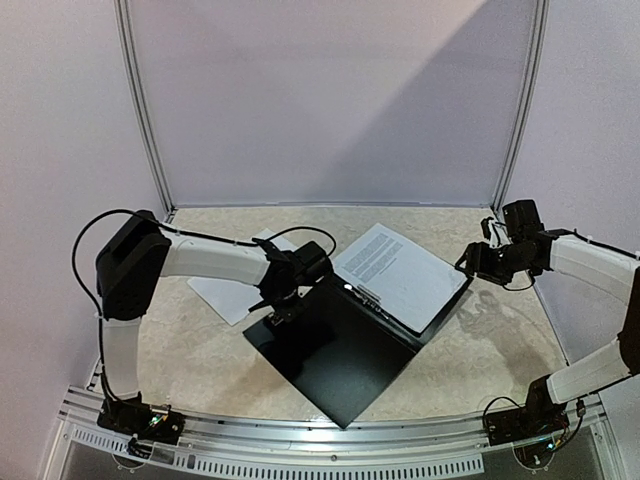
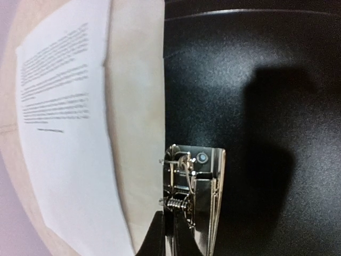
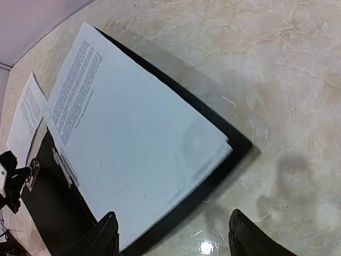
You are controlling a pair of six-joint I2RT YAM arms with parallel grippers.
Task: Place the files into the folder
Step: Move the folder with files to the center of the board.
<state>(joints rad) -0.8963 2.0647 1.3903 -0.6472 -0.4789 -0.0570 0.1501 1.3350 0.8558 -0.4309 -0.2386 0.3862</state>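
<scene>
The black folder [image 1: 335, 360] lies open on the table. The files [image 1: 400, 272], white sheets with black text, lie on its right half, up against the spine clamp [image 1: 365, 292]. My left gripper [image 1: 283, 302] is at the left cover's far edge. In the left wrist view it [image 2: 170, 234] is shut on the metal clip [image 2: 194, 176] fixed to the black cover [image 2: 256, 80]. My right gripper [image 1: 470, 262] hovers by the folder's right corner. In the right wrist view it [image 3: 173, 237] is open and empty above the files' [image 3: 133, 144] near corner and the folder's edge [image 3: 234, 144].
A loose printed sheet [image 1: 228, 295] lies on the beige table left of the folder, under my left arm; it also shows in the left wrist view [image 2: 64, 133] and the right wrist view [image 3: 26, 114]. White walls close the back and sides.
</scene>
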